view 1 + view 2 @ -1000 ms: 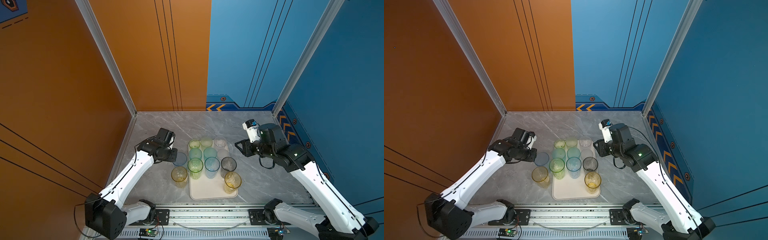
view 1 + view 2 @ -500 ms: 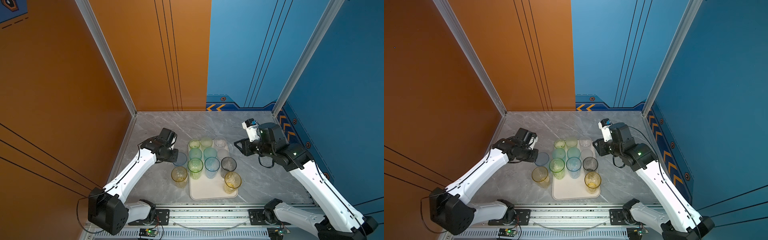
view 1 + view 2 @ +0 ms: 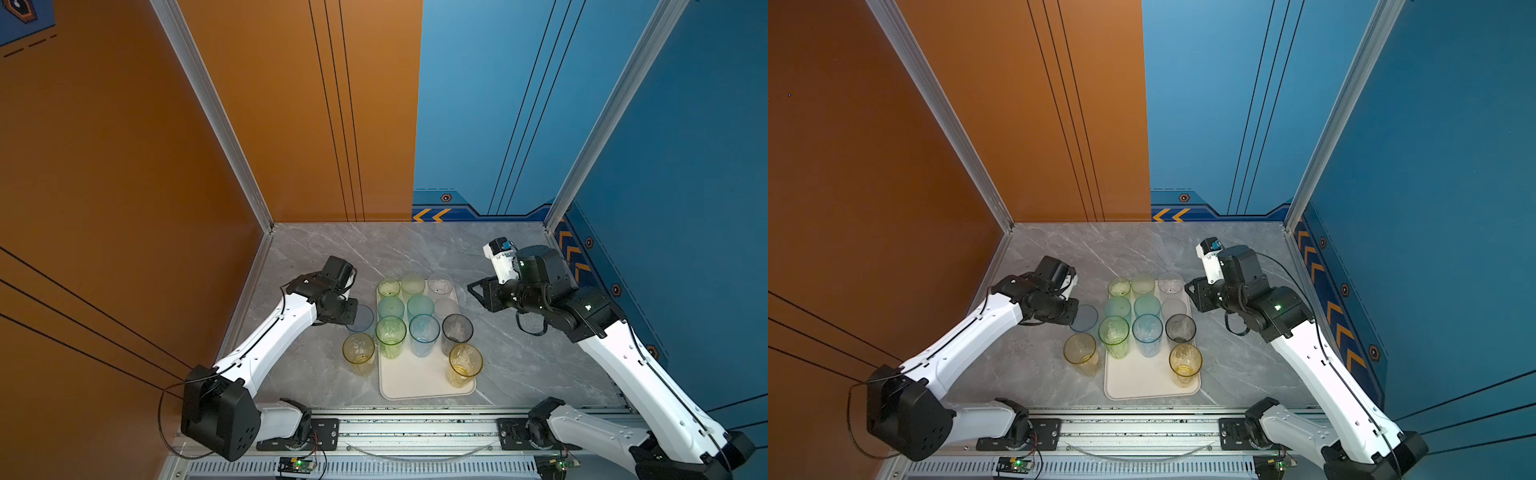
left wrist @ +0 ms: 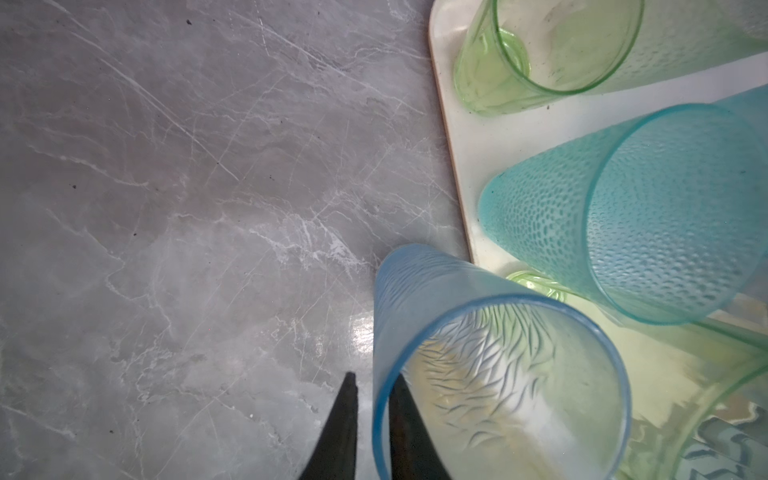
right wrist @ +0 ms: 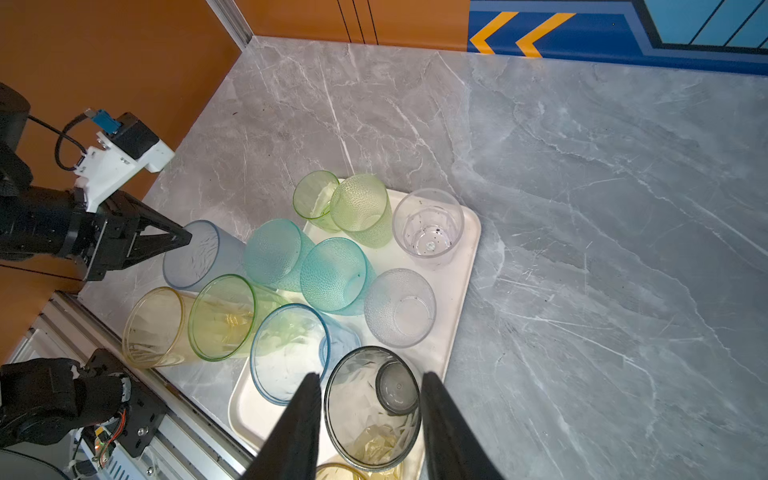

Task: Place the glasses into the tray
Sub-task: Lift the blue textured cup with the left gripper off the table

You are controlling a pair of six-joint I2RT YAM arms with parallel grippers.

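Grey counter [image 3: 528,365] bears the tray [image 3: 415,384] near its front edge; yellow glass [image 3: 358,353] and blue glass [image 3: 362,319] stand just leftward.

Left arm [image 3: 270,332] extends from lower left toward centre. Left tool [image 4: 374,376] jaws narrow, closing around wall of pale blue translucent plastic tumbler [image 4: 478,374]. Right arm [image 3: 623,353] bent; right tool [image 5: 370,376] jaws parted.
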